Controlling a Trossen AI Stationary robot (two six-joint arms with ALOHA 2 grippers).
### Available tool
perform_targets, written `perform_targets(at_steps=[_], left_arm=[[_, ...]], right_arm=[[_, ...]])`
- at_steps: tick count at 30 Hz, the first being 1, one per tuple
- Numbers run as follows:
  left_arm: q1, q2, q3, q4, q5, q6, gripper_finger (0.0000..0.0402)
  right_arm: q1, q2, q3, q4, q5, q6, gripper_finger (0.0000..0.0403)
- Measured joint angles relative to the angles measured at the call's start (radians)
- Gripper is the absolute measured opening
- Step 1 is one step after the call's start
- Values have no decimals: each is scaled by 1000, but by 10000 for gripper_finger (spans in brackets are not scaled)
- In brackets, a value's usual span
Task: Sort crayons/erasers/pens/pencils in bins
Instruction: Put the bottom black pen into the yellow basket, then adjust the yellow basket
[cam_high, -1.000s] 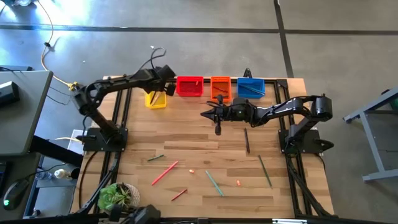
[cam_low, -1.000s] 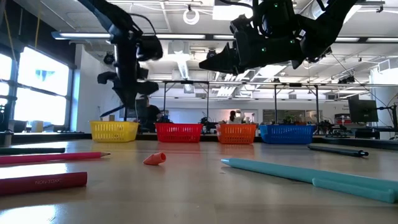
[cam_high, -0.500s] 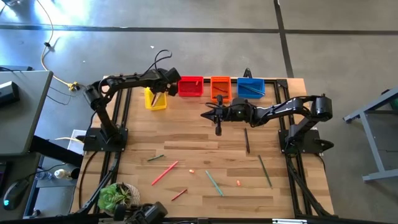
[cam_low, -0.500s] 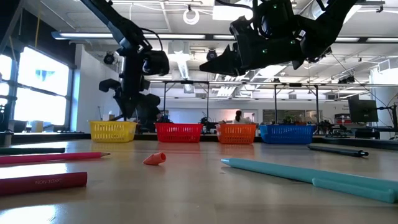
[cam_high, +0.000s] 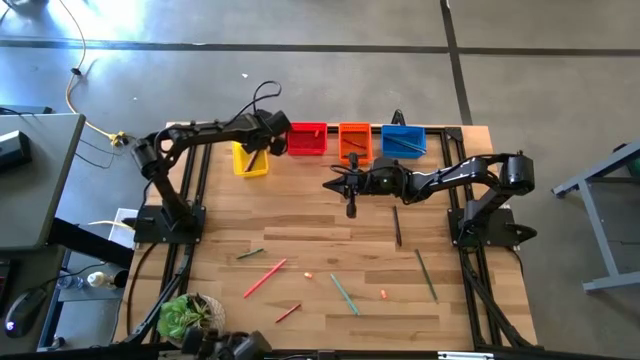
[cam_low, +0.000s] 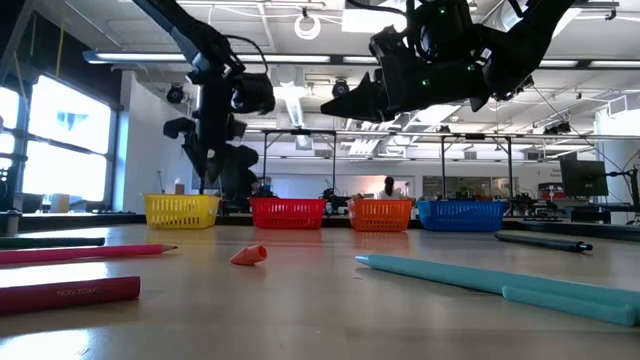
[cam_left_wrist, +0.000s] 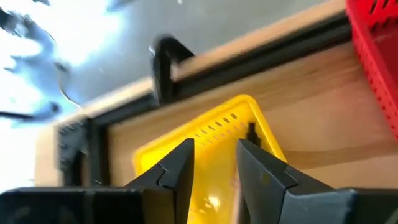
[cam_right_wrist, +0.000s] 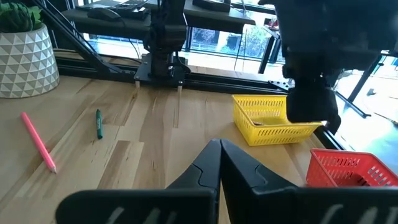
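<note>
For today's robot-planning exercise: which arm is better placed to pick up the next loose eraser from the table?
Probably the right. Its claw hangs mid-table, nearer the erasers, while the left claw is over the yellow bin at the far edge.

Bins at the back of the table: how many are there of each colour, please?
Yellow bin: 1
Red bin: 1
Orange bin: 1
Blue bin: 1
Total: 4 bins
</note>
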Motion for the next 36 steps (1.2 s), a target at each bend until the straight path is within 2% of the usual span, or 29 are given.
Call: perform_targets(at_steps=[4,8,10,12,15,17,24,32,36], left_arm=[[-69,-63,-10,-4,-72,67,88],[-176,-147,-54,1,-63,137,57],[-242,-189,-89,3,-11,218,39],[-303,-227,-138,-3,102,275,20],[-369,-261,-215,-3,291,252,3],[-386,-265,-270,-10,332,208,3],[-334,-238,-429,63,281,77,0],[-211,-238,-449,101,215,66,0],[-172,-238,-449,146,236,113,0]], right_arm=[[0,0,0,0,0,7,0],[0,0,0,-1,0,9,0],[0,0,0,-8,0,9,0],[0,0,0,-12,0,9,0],[0,0,0,-17,0,9,0],[0,0,0,-17,0,8,0],[0,0,0,-17,1,8,0],[0,0,0,-17,1,8,0],[0,0,0,-17,1,8,0]])
